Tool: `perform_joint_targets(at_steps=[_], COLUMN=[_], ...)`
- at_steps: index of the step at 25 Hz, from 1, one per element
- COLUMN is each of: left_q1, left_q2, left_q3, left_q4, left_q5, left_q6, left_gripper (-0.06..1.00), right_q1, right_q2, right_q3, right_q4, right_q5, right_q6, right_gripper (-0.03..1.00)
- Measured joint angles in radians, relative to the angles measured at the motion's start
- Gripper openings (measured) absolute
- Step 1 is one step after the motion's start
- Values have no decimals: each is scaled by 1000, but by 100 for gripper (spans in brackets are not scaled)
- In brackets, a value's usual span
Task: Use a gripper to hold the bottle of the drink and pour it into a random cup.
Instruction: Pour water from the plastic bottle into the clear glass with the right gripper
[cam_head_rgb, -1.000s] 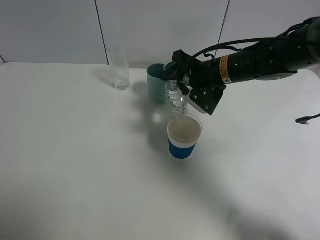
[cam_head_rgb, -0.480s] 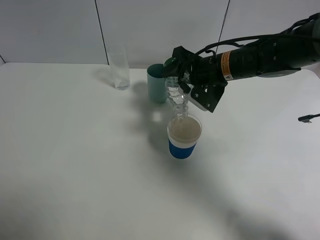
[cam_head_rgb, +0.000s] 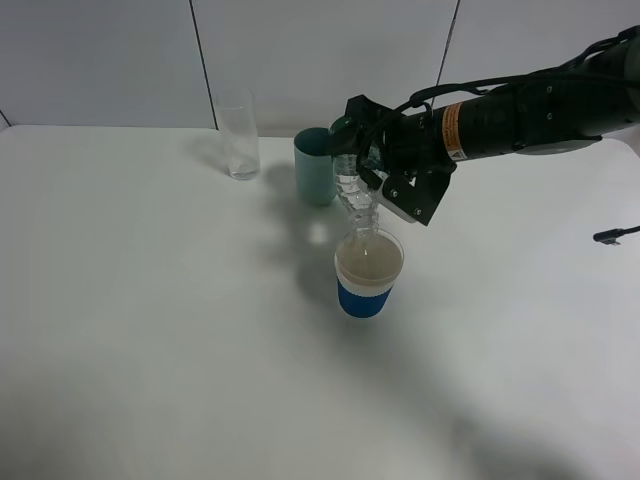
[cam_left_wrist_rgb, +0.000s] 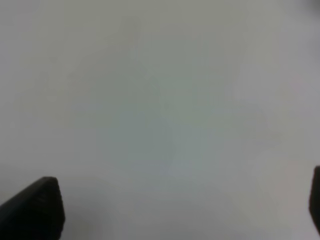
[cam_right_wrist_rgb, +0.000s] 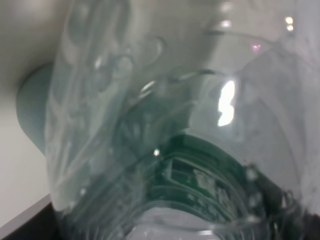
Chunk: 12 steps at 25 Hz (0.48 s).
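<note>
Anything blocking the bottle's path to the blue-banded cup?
Nothing visible. The right tool holds the bottle tipped neck-down, its mouth just above the cup and its open rim. The teal tumbler stands behind the cup, out of the pour path.

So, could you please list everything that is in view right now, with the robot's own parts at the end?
table: one, white, under everything.
tall glass: one, clear, at the back, left of the tumbler.
tumbler: one, teal-green, back centre, just behind the bottle.
cup: one, white with a blue band, centre, holding beige liquid.
drink bottle: one, clear with a dark green label, tipped neck-down over the cup.
cable end: one, black, at the table's right edge.
right gripper: one, black, shut on the drink bottle.
left gripper: one, black, open, seen only in its own wrist view.
</note>
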Motion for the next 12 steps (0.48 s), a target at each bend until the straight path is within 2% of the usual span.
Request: perform_joint_targets(at_steps=[12], left_q1=[0], left_q2=[0], left_q3=[0], left_q4=[0], left_q5=[0], left_q6=[0], left_gripper=[99], right_q1=[8], right_q2=[0], right_q3=[0], right_q4=[1], right_q5=[3], right_q6=[-25], right_gripper=[56])
